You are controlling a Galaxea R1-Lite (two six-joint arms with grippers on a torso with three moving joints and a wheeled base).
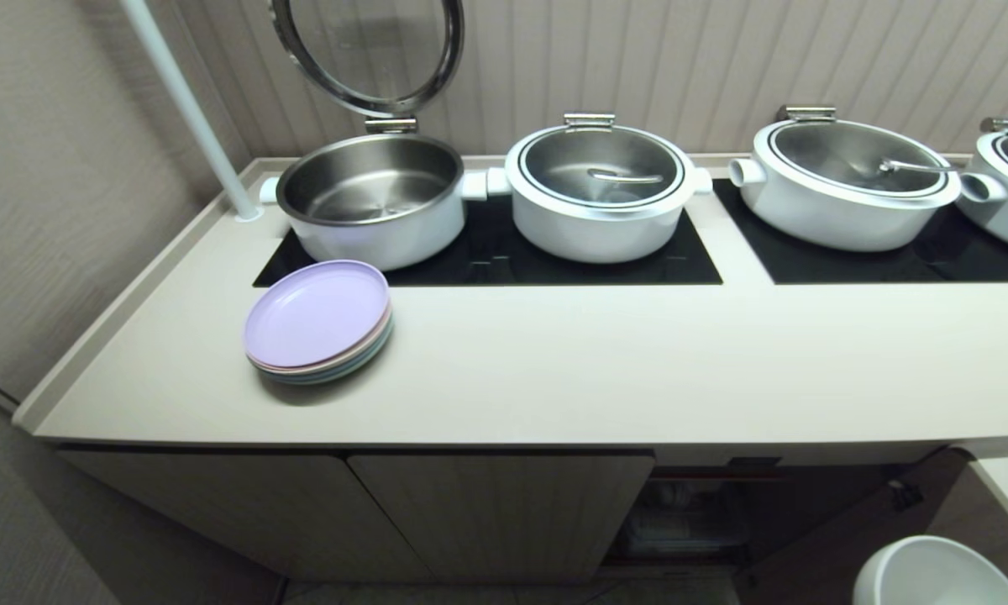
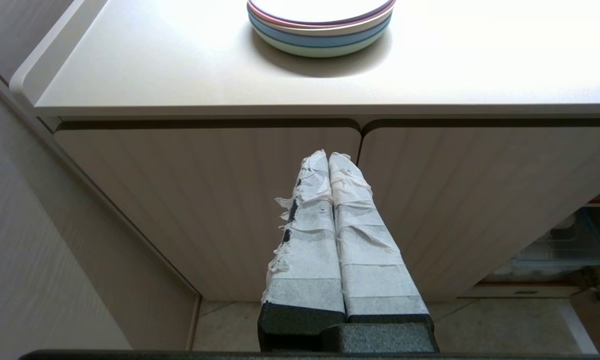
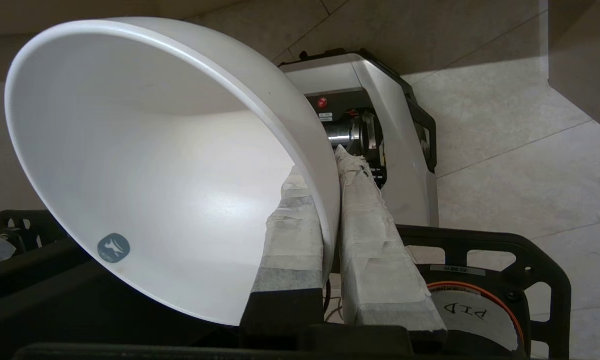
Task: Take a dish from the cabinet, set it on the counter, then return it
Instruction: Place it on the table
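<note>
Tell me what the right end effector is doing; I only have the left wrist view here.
Observer: The right end effector is shut on the rim of a white bowl, one finger inside and one outside.
Operator: Give me the bowl's position against the counter.
Observer: In the head view the bowl sits low on the right, below the counter edge, not on it.
Operator: Report what stands behind my plates.
Observer: Behind the plates a pot stands with its lid raised.
</note>
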